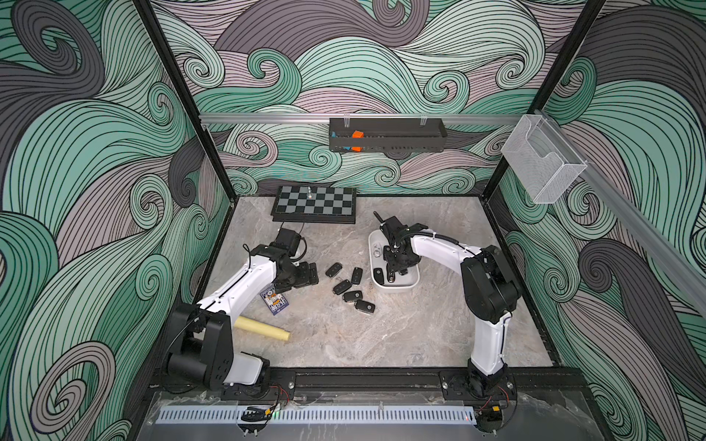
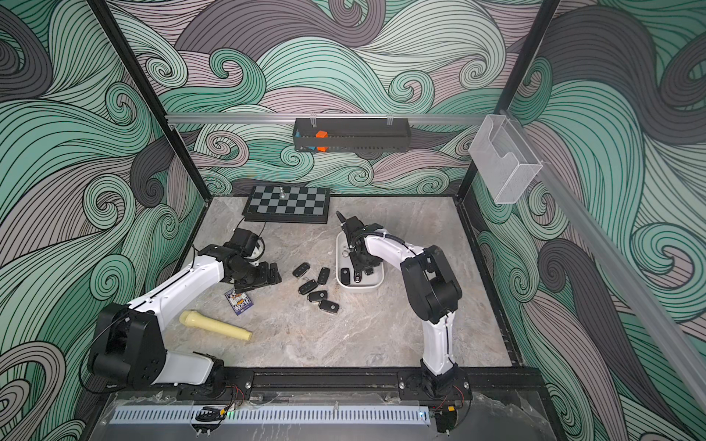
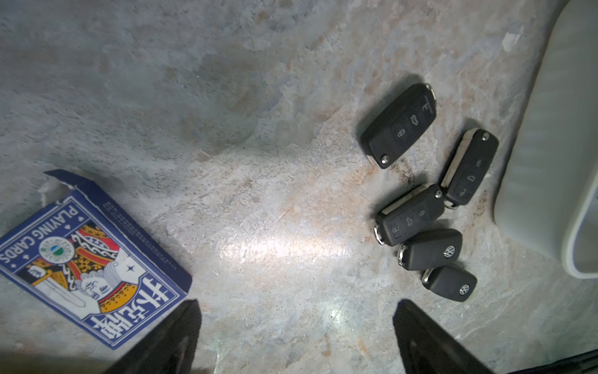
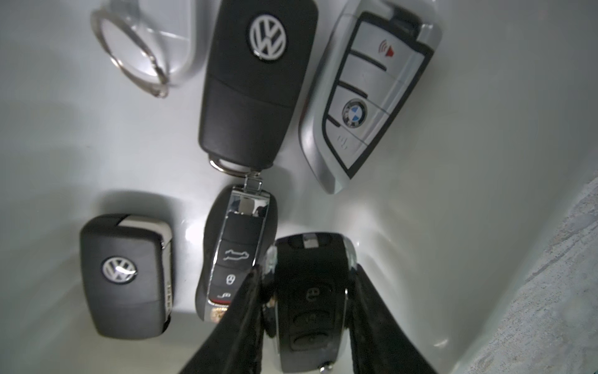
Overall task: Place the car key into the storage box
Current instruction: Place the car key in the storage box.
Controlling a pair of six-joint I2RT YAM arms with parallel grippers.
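In the right wrist view, low at the frame's centre, a black car key [image 4: 310, 301] is seen clamped between the fingers of the right gripper [image 4: 307, 275], inside the white storage box [image 4: 485, 145]. Whether it rests on the box floor cannot be told, and release is judged to be the step left. Beyond it, several other fobs [image 4: 259, 81] are already lying in the box.

In a top view, five black flip keys [image 1: 352, 296] are left on the marbled table [image 1: 382, 336], just left of the box. The right arm [image 1: 439, 248] is bent down over the box. The left gripper [image 3: 297, 306] is held wide apart and empty above bare table, beside a playing-card box [image 3: 87, 268].
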